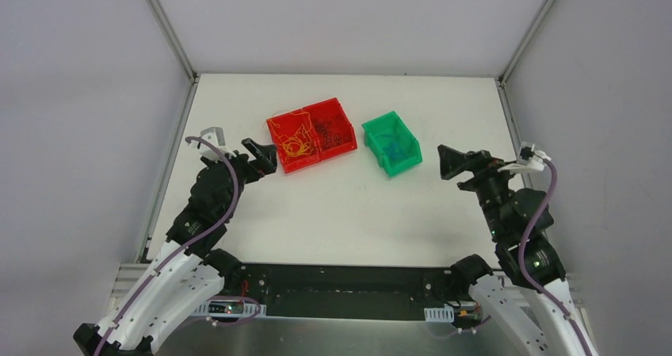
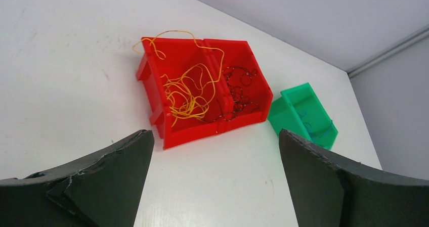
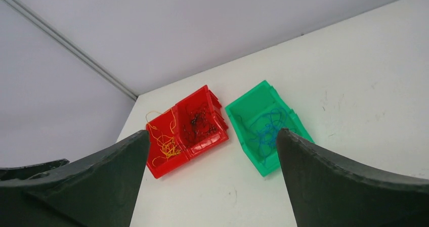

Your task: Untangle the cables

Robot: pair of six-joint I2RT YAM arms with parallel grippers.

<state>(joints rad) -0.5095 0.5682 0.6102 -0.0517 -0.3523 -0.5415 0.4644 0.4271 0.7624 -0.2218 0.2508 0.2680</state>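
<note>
- Left end effector (image 1: 264,156): fingers spread wide with nothing between them. In the top view it sits just beside the near-left corner of the left red bin; it does not touch it.
- Left red bin (image 2: 152,93): stands on the white desk (image 1: 341,213), toward the far side, left of centre. It holds the yellow cables (image 2: 188,93), a loose loopy clump lying mostly in the near half. One thin loop rises over the far rim and hangs out past the far-left corner.
- Right red bin (image 2: 259,88): side by side with the left one, walls touching. It holds the dark grey cables (image 2: 238,93), a small curly tangle on the floor of the bin.
- Green bin (image 1: 372,130): just right of the red pair, turned at an angle to them, with a narrow gap showing in the top view. It holds the blue cables (image 3: 268,131), a thin loopy clump; a few strands reach up the walls.
- Right end effector (image 1: 448,164): fingers spread wide, pinching nothing. It is to the right of the green bin, apart from it, pointing toward the bins.
</note>
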